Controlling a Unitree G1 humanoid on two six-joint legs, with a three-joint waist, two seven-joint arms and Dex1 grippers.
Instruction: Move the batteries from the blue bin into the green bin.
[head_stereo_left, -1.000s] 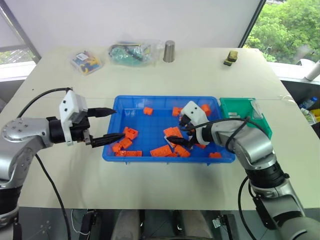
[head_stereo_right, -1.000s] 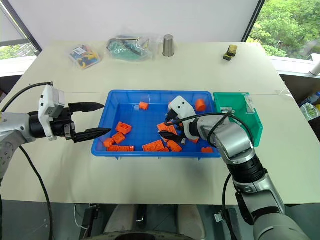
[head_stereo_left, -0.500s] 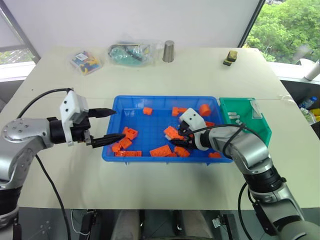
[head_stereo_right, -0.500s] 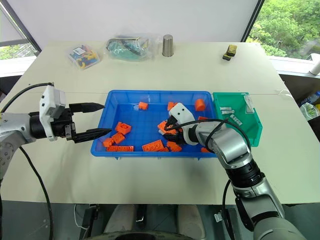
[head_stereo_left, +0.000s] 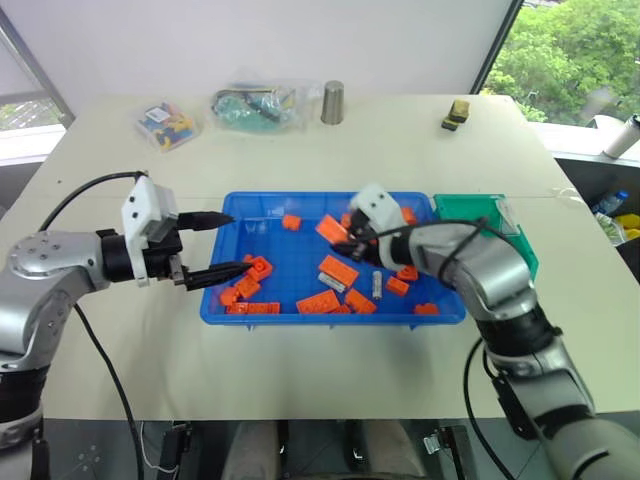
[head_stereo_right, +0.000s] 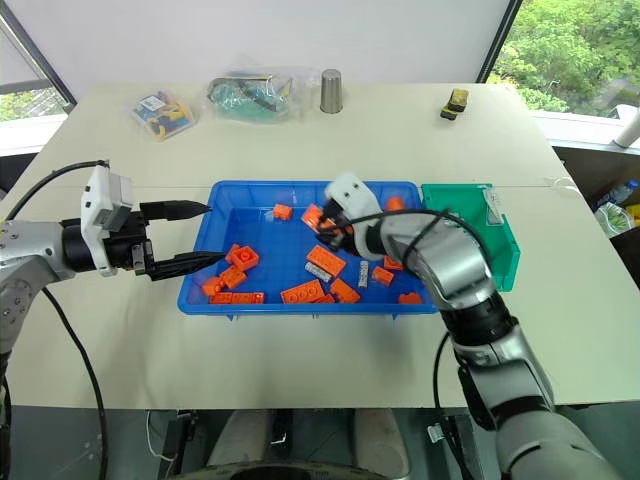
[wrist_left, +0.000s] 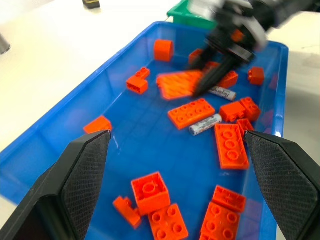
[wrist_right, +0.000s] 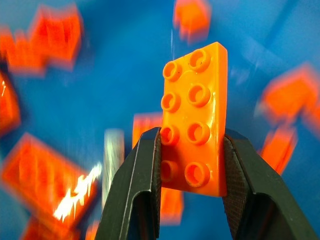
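The blue bin (head_stereo_left: 262, 205) lies mid-table with several orange bricks scattered in it. Two batteries (head_stereo_left: 340, 283) (head_stereo_left: 376, 285) lie on its floor among the bricks; the left wrist view shows them too (wrist_left: 205, 124) (wrist_left: 221, 92). My right gripper (head_stereo_left: 345, 240) hangs above the bin's middle, shut on a flat orange brick (wrist_right: 195, 115) held upright between its fingers. My left gripper (head_stereo_left: 238, 243) stands open at the bin's left edge with nothing in it. The green bin (head_stereo_left: 478, 210) adjoins the blue bin's right end, partly hidden by my right arm.
At the table's far side stand a metal cup (head_stereo_left: 333, 102), two clear bags of small parts (head_stereo_left: 258, 103) (head_stereo_left: 165, 122) and a small yellow-and-dark object (head_stereo_left: 457, 113). Bare table surrounds the bins on every side.
My right gripper shut on an orange brick in the pile and lifted it up and to the left. Two batteries now lie uncovered. The left arm stayed put.
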